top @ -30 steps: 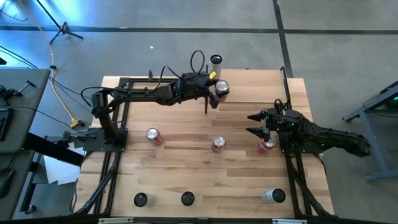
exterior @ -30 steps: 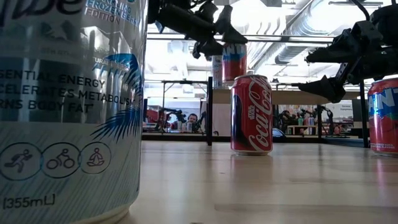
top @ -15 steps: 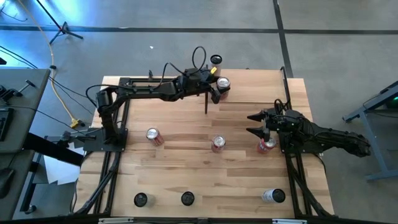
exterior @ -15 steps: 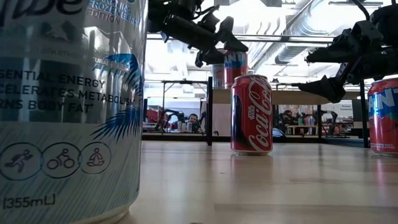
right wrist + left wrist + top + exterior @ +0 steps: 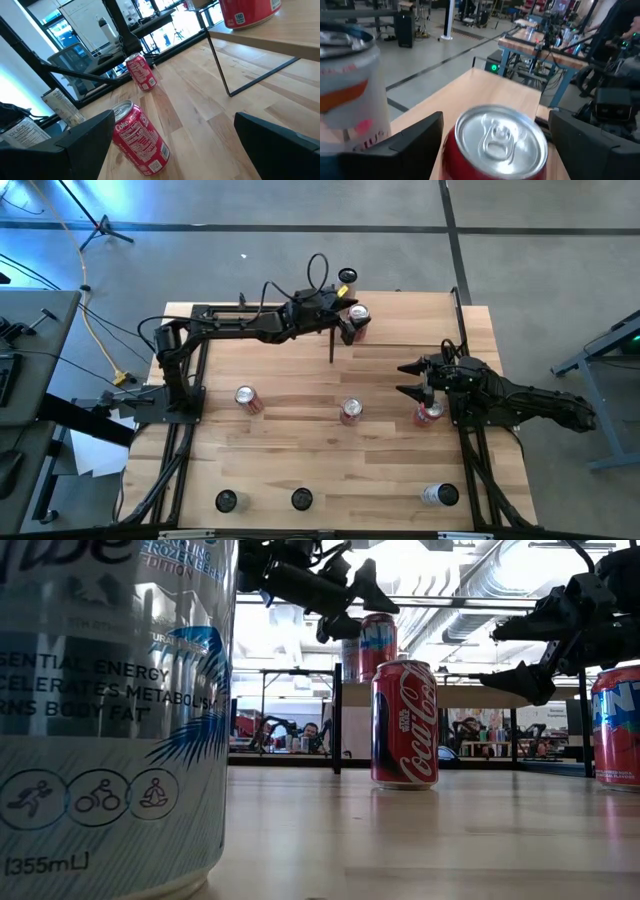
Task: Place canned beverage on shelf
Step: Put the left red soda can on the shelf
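In the upper middle of the overhead frame, your left end effector [image 5: 345,327] has its fingers apart around the red can [image 5: 358,317] standing upright on the shelf [image 5: 400,315], apparently set down, while your right end effector [image 5: 412,380] waits spread at centre-right.

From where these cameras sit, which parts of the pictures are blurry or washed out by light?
In the low view, the huge pale can up against the lens fills the picture's left, and bright ceiling light washes out the room behind. In the left wrist view, the white can at the edge is soft, and the red can's top is sharper.
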### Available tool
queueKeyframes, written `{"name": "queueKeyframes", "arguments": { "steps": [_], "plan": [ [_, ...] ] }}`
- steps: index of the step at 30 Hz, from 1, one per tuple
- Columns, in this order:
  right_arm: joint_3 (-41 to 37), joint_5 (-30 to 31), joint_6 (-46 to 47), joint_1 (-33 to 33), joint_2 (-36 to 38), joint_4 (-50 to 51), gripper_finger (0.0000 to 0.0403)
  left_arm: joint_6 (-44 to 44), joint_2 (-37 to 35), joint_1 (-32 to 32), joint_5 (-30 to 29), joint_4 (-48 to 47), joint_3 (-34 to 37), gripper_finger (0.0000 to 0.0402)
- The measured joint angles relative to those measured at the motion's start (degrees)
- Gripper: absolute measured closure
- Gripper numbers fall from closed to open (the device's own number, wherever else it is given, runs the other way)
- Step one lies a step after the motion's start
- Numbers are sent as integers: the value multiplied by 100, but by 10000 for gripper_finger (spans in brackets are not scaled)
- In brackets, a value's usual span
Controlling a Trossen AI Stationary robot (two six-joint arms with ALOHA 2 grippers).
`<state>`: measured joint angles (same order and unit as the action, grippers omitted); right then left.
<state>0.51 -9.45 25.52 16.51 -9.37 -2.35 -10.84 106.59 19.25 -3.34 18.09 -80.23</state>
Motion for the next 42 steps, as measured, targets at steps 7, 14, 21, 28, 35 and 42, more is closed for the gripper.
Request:
{"name": "queueKeyframes", "arguments": {
  "steps": [7,14,21,28,35,42],
  "plan": [
    [0,2,0,-1,0,0,4,86,0,-19,-55,-11,2,64],
    [0,21,0,-2,0,0,4,395,-232,-78,-404,-469,4,64],
    [0,22,0,-2,4,0,4,376,-719,-273,-797,-1571,7,64],
    [0,20,0,-1,2,0,4,-440,-1667,-664,-1035,-3738,7,63],
    [-1,17,0,-1,2,0,4,-856,-2608,-1358,-2276,-5266,9,64],
    [-2,-4,0,0,2,0,4,-1589,-3405,-1952,-2617,-5788,415,64]
  ]
}}
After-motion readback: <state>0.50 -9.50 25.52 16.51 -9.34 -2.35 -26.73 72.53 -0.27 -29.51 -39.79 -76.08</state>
